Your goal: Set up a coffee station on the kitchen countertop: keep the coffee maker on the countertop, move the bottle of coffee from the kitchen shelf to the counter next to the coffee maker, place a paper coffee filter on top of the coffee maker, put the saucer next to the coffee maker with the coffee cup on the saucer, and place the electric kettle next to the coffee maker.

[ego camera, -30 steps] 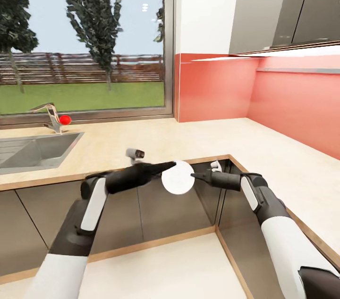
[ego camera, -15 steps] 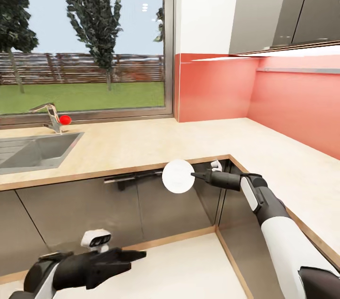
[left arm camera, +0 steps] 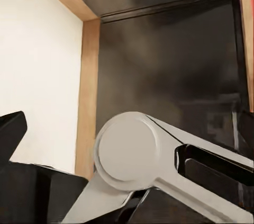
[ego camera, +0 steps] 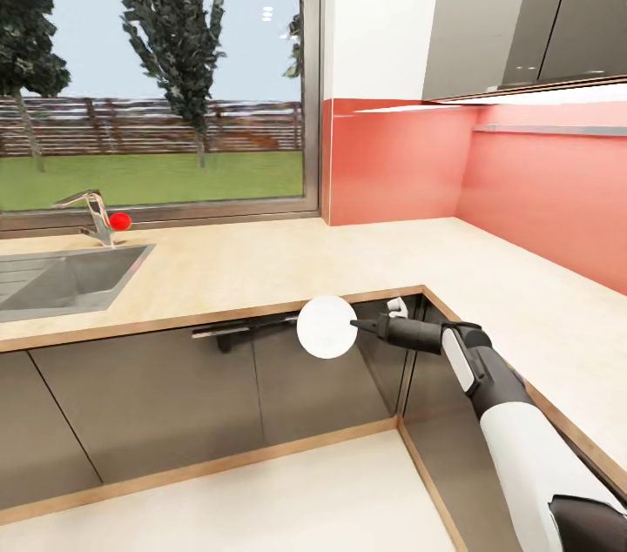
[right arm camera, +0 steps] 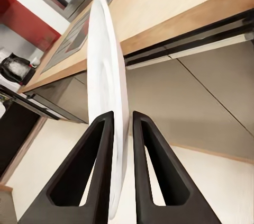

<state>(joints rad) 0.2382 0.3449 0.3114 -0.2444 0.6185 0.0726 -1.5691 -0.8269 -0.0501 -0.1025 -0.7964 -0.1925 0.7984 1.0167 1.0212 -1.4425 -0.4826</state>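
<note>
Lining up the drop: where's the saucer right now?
Head view centre: the saucer is held on edge in the right gripper, in front of the countertop's inner corner edge.

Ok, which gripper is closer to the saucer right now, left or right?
Right. The right gripper is clamped on the saucer rim, holding it on edge in front of the countertop. The left wrist view looks at cabinet fronts and floor, so that gripper's distance can't be judged.

Round flat white saucer (ego camera: pixel 326 327) held on edge between the fingers of the black two-finger right gripper (ego camera: pixel 355 325), in front of the tan wood-grain countertop's (ego camera: pixel 261 273) front edge, with the steel sink (ego camera: pixel 65 278) set into it far left.
</note>
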